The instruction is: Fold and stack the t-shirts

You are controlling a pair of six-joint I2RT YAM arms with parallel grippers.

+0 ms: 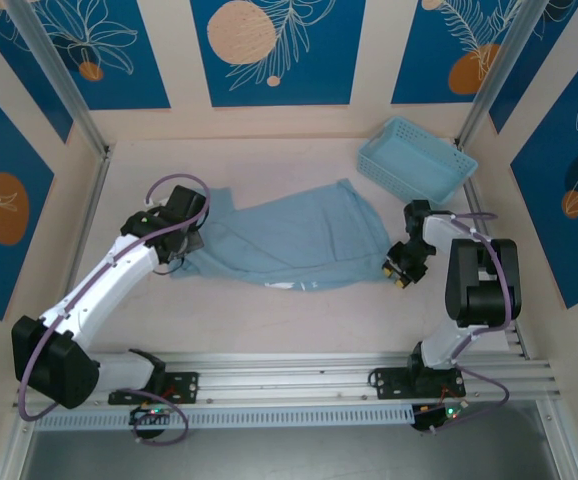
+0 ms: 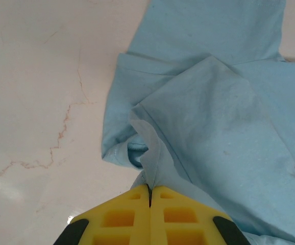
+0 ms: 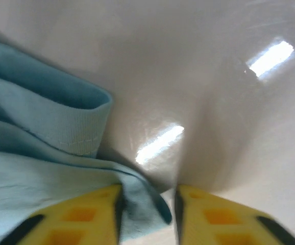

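A light sky-blue t-shirt (image 1: 289, 238) lies crumpled across the middle of the table, some white lettering showing at its near edge. My left gripper (image 1: 181, 250) sits at the shirt's left end, its yellow fingers (image 2: 122, 214) shut on a pinched ridge of the t-shirt (image 2: 214, 117) cloth. My right gripper (image 1: 401, 274) is low at the shirt's right corner, open, with a hemmed corner of the t-shirt (image 3: 45, 138) lying between its yellow fingers (image 3: 214, 214).
A light blue plastic lattice basket (image 1: 417, 160) stands at the back right, near the right arm. Pale marbled table (image 2: 30, 102) stretches left of the shirt. Metal frame posts and blue patterned walls close in the sides.
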